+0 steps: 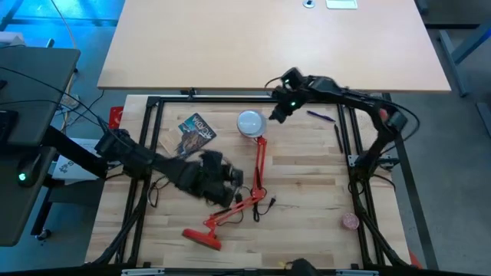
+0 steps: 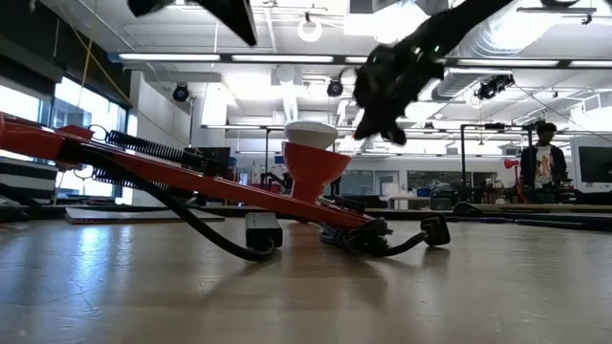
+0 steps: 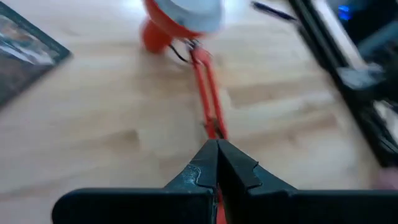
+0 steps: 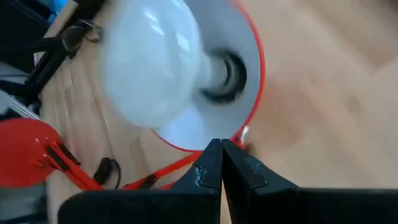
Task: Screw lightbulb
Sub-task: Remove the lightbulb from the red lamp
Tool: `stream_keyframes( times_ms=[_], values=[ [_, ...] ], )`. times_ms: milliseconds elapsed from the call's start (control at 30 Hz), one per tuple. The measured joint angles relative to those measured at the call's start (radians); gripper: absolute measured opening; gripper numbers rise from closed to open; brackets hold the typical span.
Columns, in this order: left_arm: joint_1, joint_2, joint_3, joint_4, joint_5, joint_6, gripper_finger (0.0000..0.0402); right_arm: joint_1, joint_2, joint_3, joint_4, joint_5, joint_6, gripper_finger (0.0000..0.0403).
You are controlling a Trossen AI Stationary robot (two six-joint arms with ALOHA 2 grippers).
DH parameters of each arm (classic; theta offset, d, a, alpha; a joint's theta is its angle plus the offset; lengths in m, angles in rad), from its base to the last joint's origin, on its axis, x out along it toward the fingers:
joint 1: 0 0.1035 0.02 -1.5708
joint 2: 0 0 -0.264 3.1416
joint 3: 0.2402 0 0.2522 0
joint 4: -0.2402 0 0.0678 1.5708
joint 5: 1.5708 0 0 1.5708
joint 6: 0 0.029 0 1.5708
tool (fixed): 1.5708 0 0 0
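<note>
Dark fingers of the right gripper (image 4: 221, 163) are pressed together on nothing, hanging just beside the lamp shade (image 4: 245, 74). Inside that red-rimmed cone sits the lightbulb (image 4: 152, 68), a smooth white dome whose neck meets the dark socket. Over the lamp's thin red arm (image 3: 208, 99), the left gripper (image 3: 217, 168) is likewise closed and empty. Bare wooden table (image 1: 307, 184) lies open to the right of the lamp, inside a black frame (image 1: 349, 138).
</note>
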Motion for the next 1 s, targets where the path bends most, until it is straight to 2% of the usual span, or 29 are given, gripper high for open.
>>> stream_keyframes(
  times_ms=[100, 233, 300, 367, 433, 500, 600, 700, 767, 867, 1000],
  values=[
    [0.103, -0.016, -0.001, -0.029, 0.035, 0.088, 0.0000, -0.006, -0.098, 0.007, 0.007, -0.003, -0.125, 0.0000],
    [0.308, -0.084, -0.001, 0.048, 0.273, 0.542, 0.0000, 0.027, -0.151, 0.099, -0.061, 0.013, -0.434, 0.0000],
    [0.419, -0.105, 0.000, 0.115, 0.396, 0.757, 0.0000, 0.067, -0.138, 0.178, -0.132, 0.080, -0.573, 0.0000],
    [0.529, -0.126, 0.000, 0.155, 0.478, 0.876, 0.0000, 0.105, -0.120, 0.262, -0.204, 0.174, -0.662, 0.0000],
    [0.636, -0.144, 0.000, 0.161, 0.518, 0.921, 0.0000, 0.132, -0.095, 0.332, -0.278, 0.239, -0.755, 0.0000],
    [0.739, -0.147, 0.001, 0.162, 0.604, 0.949, 0.0000, 0.148, -0.065, 0.372, -0.327, 0.248, -0.851, 0.0000],
    [0.865, -0.122, 0.001, 0.182, 0.801, 0.998, 0.0000, 0.178, -0.030, 0.397, -0.326, 0.274, -0.967, 0.0000],
    [0.955, -0.085, 0.001, 0.242, 1.015, 1.062, 0.0000, 0.210, 0.006, 0.405, -0.322, 0.353, -1.081, 0.0000],
    [1.000, -0.059, 0.001, 0.280, 1.105, 1.116, 0.0000, 0.234, 0.024, 0.415, -0.324, 0.421, -1.157, 0.0000],
    [1.045, -0.032, 0.001, 0.299, 1.129, 1.162, 0.0000, 0.266, 0.048, 0.447, -0.320, 0.493, -1.183, 0.0000],
    [1.073, -0.017, 0.001, 0.306, 1.125, 1.269, 0.0000, 0.291, 0.103, 0.479, -0.323, 0.472, -1.086, 0.0000]
  ],
)
